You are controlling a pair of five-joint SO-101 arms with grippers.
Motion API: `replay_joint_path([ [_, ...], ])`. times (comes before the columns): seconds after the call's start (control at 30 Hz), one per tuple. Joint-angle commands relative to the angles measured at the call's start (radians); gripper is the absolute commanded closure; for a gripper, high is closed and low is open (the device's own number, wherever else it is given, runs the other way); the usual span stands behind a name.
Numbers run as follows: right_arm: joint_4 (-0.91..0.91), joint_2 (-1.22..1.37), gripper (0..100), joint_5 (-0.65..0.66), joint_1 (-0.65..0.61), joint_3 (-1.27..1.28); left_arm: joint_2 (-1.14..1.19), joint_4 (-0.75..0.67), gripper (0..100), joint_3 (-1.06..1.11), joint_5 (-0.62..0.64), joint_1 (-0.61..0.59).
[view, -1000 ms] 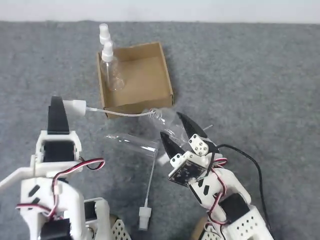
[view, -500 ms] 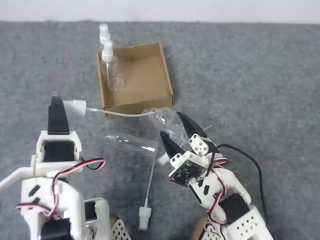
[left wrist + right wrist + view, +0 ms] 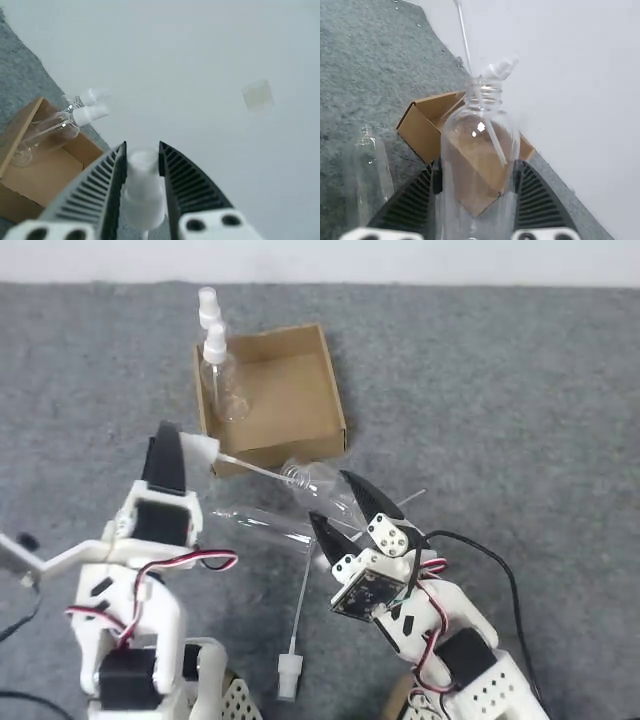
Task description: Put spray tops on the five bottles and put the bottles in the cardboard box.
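The right half of the cardboard box (image 3: 290, 390) shows bare floor, open from above. A capped bottle (image 3: 224, 380) lies along its left wall, and a second capped bottle (image 3: 208, 305) lies in the box too, its top sticking out over the far left corner. Along the box's near wall, the held spray top (image 3: 197, 452), its tube (image 3: 250, 470) and the held bottle (image 3: 325, 490) bar the way. Nearer still, a loose bottle (image 3: 262, 524) and a loose spray top (image 3: 289, 676) lie on the carpet (image 3: 500, 400), which stretches open to the right of the box.
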Motion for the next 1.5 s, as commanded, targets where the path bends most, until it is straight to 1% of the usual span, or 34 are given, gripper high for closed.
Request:
replay_joint_path([
  [0.0, -0.016, -0.022, 99.1, 0.009, -0.012, 0.006, -0.006, -0.054, 99, 0.015, -0.044, 0.052],
  [0.53, 0.012, -0.022, 99.1, 0.006, -0.039, 0.006, -0.006, -0.058, 99, 0.087, -0.173, 0.276],
  [0.77, 0.012, -0.021, 99.1, 0.006, -0.038, 0.008, -0.006, -0.055, 99, 0.105, -0.216, 0.342],
  [0.93, 0.025, -0.019, 99.1, 0.005, -0.035, 0.025, -0.006, -0.055, 99, 0.114, -0.236, 0.354],
  [1.0, 0.025, -0.019, 99.1, 0.003, -0.033, 0.025, -0.006, -0.055, 99, 0.114, -0.275, 0.359],
  [1.07, 0.025, -0.019, 99.1, -0.017, -0.033, 0.023, -0.006, -0.054, 99, 0.114, -0.305, 0.390],
  [1.23, 0.025, -0.019, 99.1, -0.035, -0.031, 0.023, -0.006, -0.002, 98, 0.105, -0.341, 0.434],
  [1.33, 0.025, -0.019, 99.1, -0.035, -0.031, 0.023, -0.006, 0.002, 92, 0.101, -0.341, 0.433],
  [1.47, 0.045, -0.021, 99.1, -0.037, -0.031, 0.023, -0.006, 0.052, 76, 0.079, -0.338, 0.436],
])
